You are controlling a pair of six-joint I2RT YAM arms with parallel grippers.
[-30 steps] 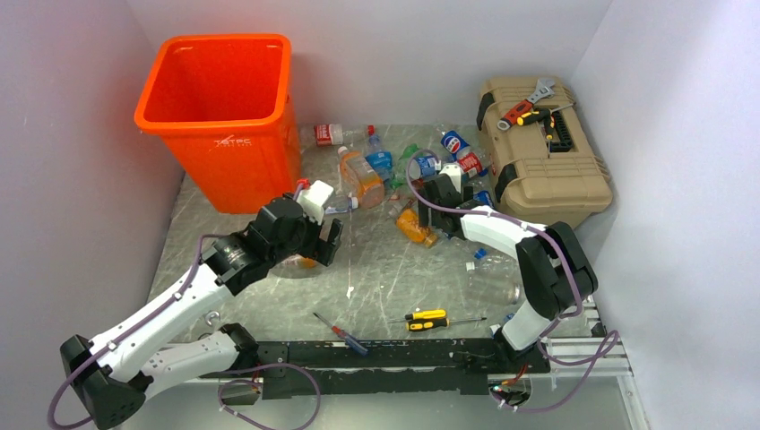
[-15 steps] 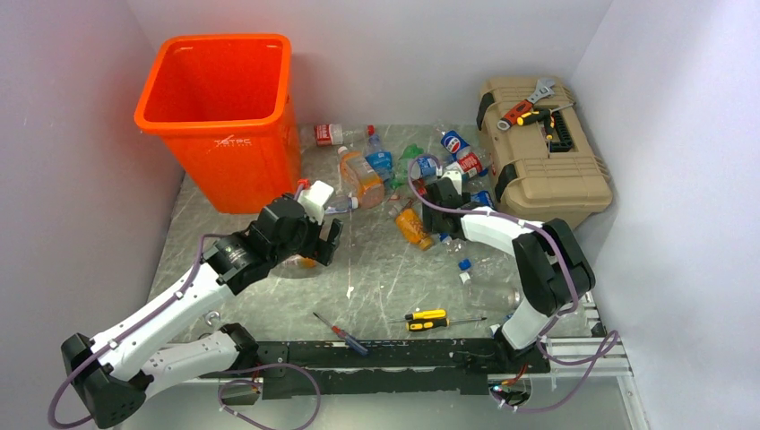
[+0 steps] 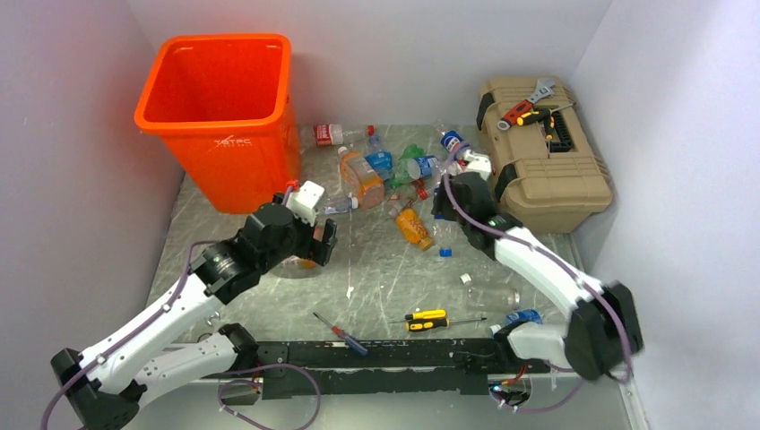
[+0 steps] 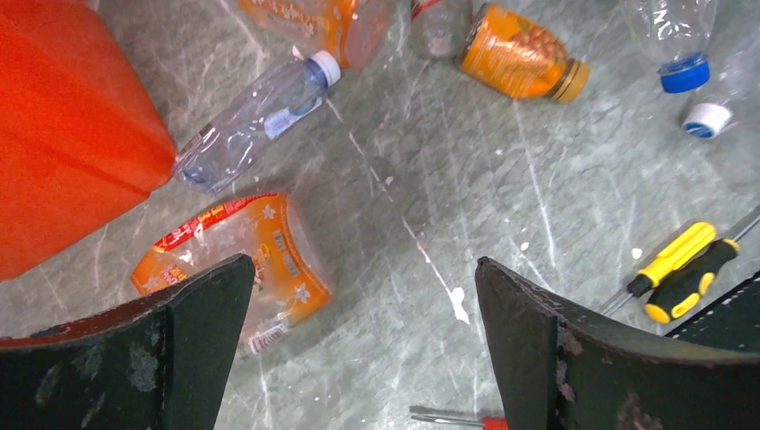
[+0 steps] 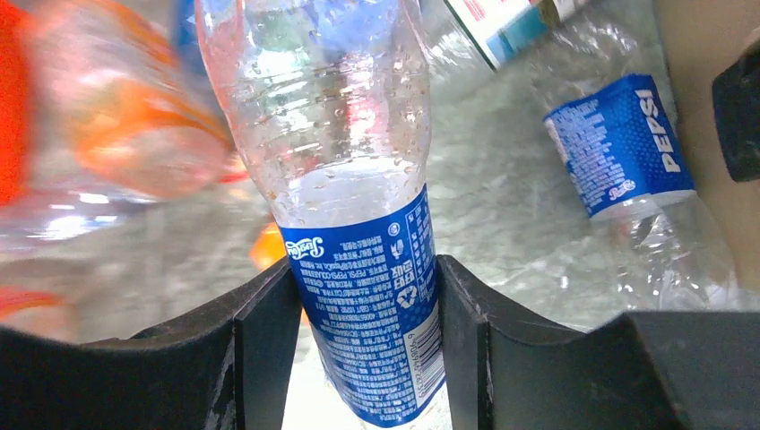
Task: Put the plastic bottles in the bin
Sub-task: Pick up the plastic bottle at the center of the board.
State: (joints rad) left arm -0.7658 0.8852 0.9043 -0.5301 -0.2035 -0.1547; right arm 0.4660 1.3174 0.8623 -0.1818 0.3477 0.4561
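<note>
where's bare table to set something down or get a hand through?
Best patch: mid-table, bordered by the left pincer, the small orange bottle and the screwdrivers. Crowded: the back strip from bin to toolbox, full of bottles, where the right pincer grips a blue-label bottle. Near right is tighter: a clear bottle and loose caps.

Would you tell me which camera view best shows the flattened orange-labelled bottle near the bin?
The left wrist view: the flattened orange-labelled bottle lies almost fully visible beside one finger of the open left gripper. The top external view shows only a sliver of it under that gripper; the right wrist view shows only a blurred bit of it at the left edge.
</note>
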